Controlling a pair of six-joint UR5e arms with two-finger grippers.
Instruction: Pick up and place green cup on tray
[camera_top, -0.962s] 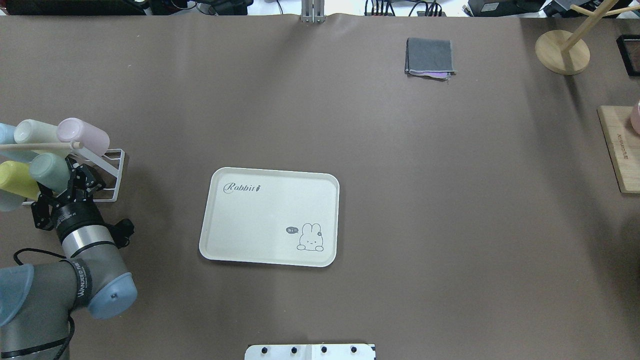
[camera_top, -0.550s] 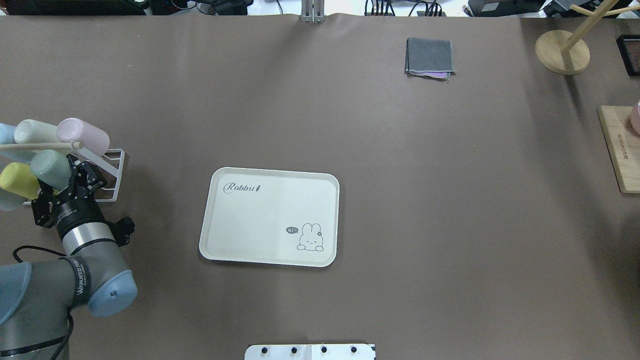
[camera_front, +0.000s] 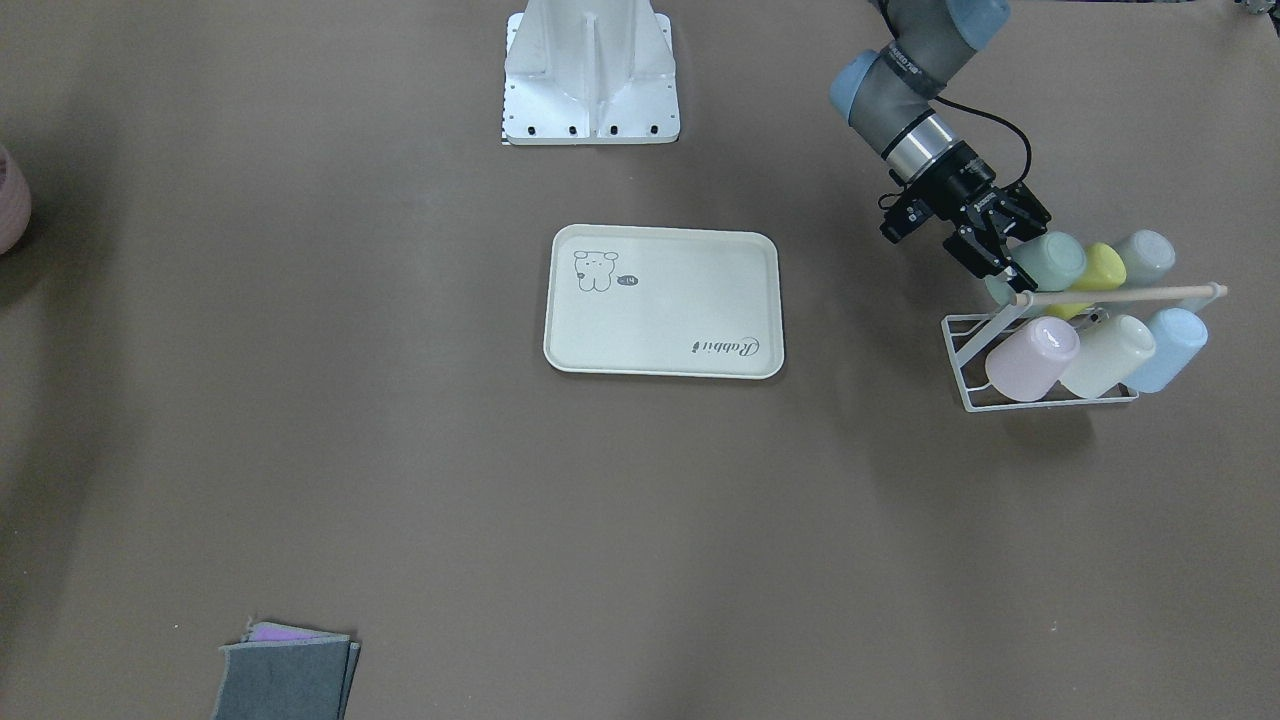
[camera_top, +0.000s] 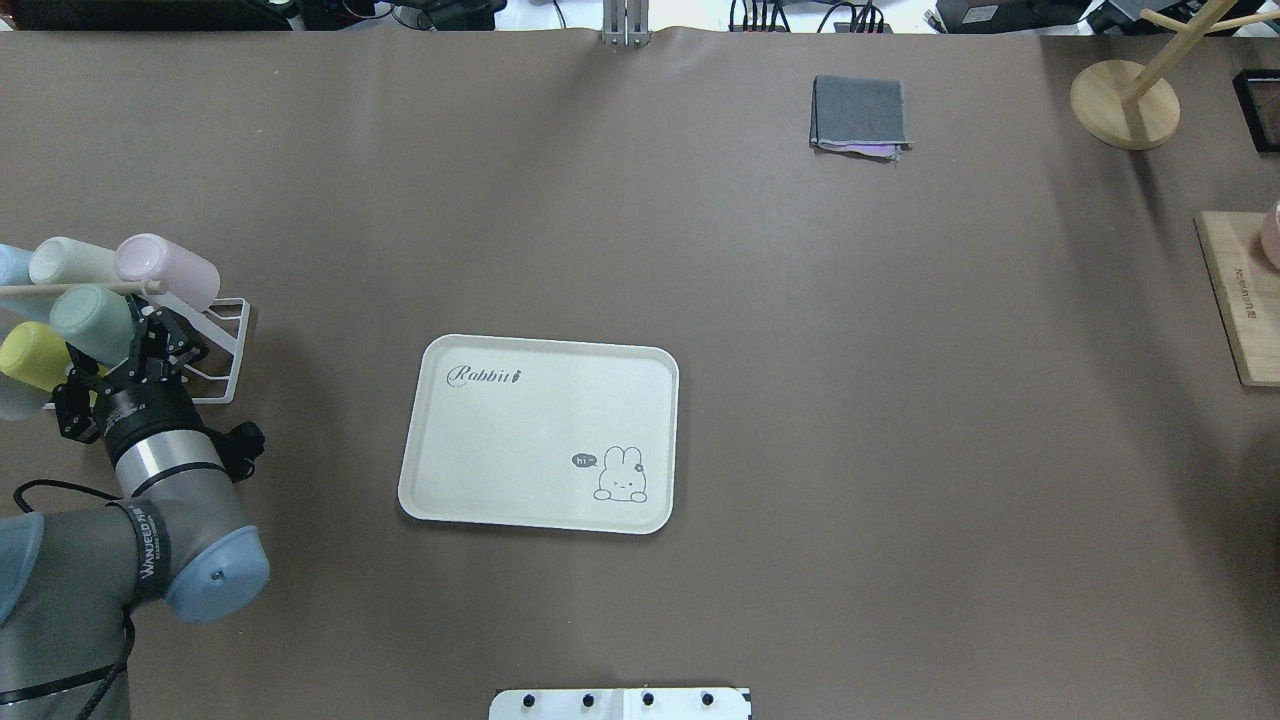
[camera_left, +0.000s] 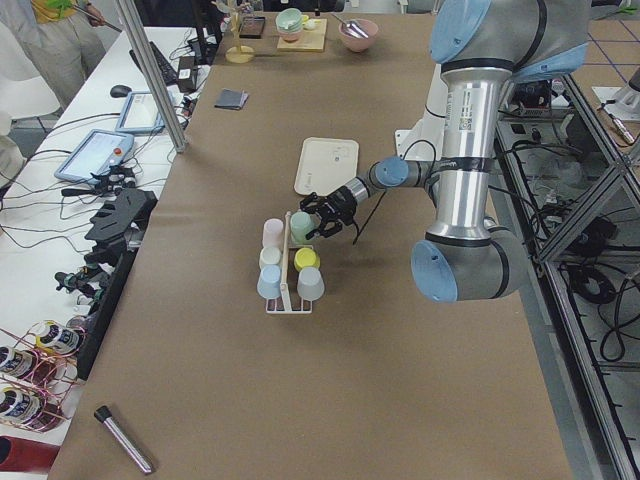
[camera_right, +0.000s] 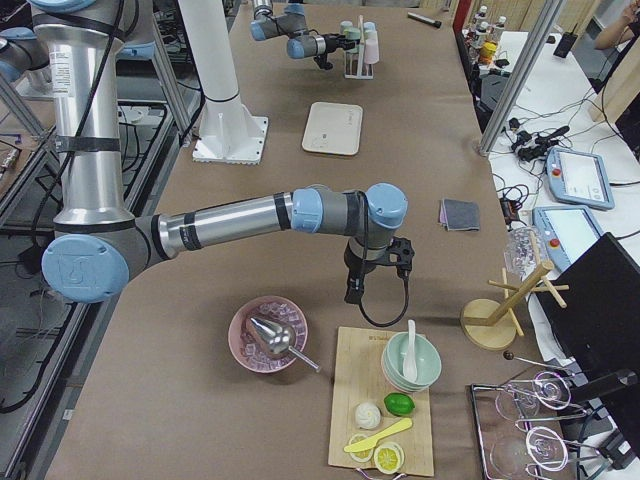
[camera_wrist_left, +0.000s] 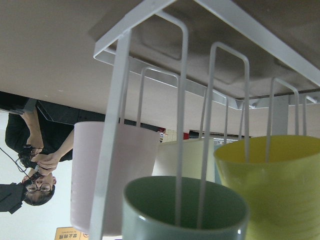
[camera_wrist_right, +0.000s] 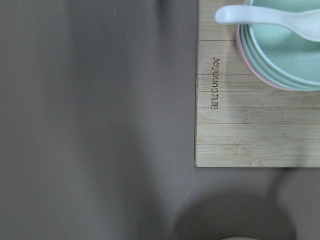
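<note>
Green cup (camera_top: 88, 318) around rack (camera_top: 226, 352) prongs; within left gripper (camera_top: 118, 352)

Overhead looks down from behind base (camera_top: 620, 703); front faces it; both share tray (camera_top: 540, 400), rack (camera_wrist_left: 114, 125). Side views along table (camera_top: 800, 400). Left wrist close under rack; right wrist over board (camera_wrist_right: 250, 125).

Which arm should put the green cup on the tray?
The left. Its gripper is closed around the green cup on the wire rack, close to the tray. The right gripper hangs far off by the wooden board.
</note>
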